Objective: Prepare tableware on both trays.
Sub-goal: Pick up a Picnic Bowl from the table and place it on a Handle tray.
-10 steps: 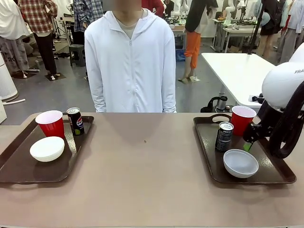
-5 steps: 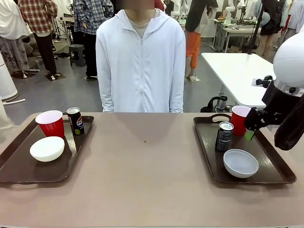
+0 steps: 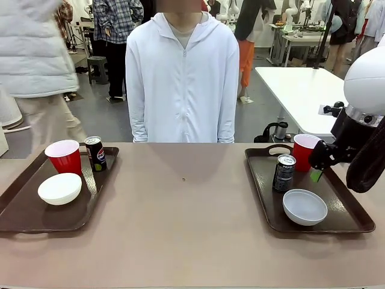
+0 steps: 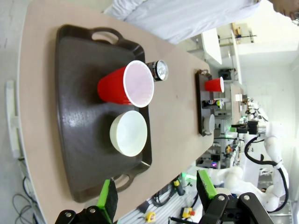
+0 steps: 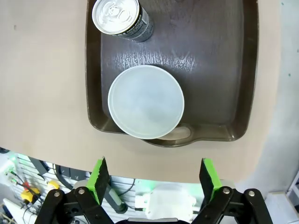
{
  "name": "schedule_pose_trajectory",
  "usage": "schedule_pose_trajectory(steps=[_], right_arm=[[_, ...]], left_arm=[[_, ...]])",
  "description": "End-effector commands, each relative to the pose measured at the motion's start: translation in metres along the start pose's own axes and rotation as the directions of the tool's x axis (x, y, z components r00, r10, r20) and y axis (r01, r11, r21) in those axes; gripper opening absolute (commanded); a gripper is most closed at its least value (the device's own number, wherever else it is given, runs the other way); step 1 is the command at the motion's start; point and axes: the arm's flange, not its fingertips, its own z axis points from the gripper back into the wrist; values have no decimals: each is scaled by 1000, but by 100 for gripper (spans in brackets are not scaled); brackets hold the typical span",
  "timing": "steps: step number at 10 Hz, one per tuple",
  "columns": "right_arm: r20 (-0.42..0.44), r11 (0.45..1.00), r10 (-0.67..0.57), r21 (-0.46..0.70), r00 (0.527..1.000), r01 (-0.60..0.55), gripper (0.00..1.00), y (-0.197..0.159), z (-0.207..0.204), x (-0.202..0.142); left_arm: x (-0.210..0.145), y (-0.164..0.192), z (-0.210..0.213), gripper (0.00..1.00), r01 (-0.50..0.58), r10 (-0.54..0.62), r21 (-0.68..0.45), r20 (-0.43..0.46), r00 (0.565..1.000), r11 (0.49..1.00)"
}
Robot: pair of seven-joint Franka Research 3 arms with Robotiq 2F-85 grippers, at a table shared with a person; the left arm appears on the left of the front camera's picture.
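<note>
A: Where does the tableware stand?

B: All of it is on the trays. On the right tray (image 3: pixel 349 212) a red cup (image 3: pixel 305 151) stands at the far end, a dark can (image 3: pixel 283 173) just beside it toward the table's middle, and a white bowl (image 3: pixel 304 206) at the near end. The left tray (image 3: pixel 18 218) carries its own red cup (image 3: pixel 64 156), can (image 3: pixel 95 153) and bowl (image 3: pixel 59 188), laid out in mirror.

A: And the grippers?

B: The right gripper (image 3: pixel 317 167) hangs above the right tray, over the bowl's near edge, jaws spread wide and holding nothing. Its wrist camera looks straight down: the bowl (image 5: pixel 145 101) sits ahead of the green fingertips (image 5: pixel 99 173), roughly centred between them, and the can (image 5: pixel 122 17) is farther on, upright, so its long axis runs along the line of sight. The left gripper (image 4: pixel 156 191) is also parted and empty, above the left tray's outer edge.

A: So what would the next move turn on?

B: My judgement: both sets look complete, so little is left. If anything on the right needs nudging, the right arm is nearer, and a plain descent would meet the bowl.
</note>
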Motion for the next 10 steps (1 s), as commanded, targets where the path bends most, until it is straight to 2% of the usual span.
schedule_pose_trajectory(steps=[1,5,6,7,8,10], right_arm=[[16,1000,7,-5,1000,-7,100,-1,-3,2],[3,1000,0,0,1000,0,99,0,0,0],[13,967,15,253,1000,-18,100,-19,28,-25],[44,934,-48,357,998,29,100,-48,38,-33],[52,876,-37,482,998,7,100,-75,40,-39],[96,811,-72,585,993,2,100,-129,36,-50]], left_arm=[[-1,-1,1,90,2,-2,-15,13,1000,1000],[-1,-1,1,90,2,-2,-15,13,1000,1000],[-1,-1,1,90,2,-2,-15,13,1000,1000],[-1,-1,1,90,2,-2,-15,13,1000,1000],[-1,-1,1,90,2,-2,-15,13,1000,1000],[-1,-1,1,90,2,-2,-15,13,1000,1000]])
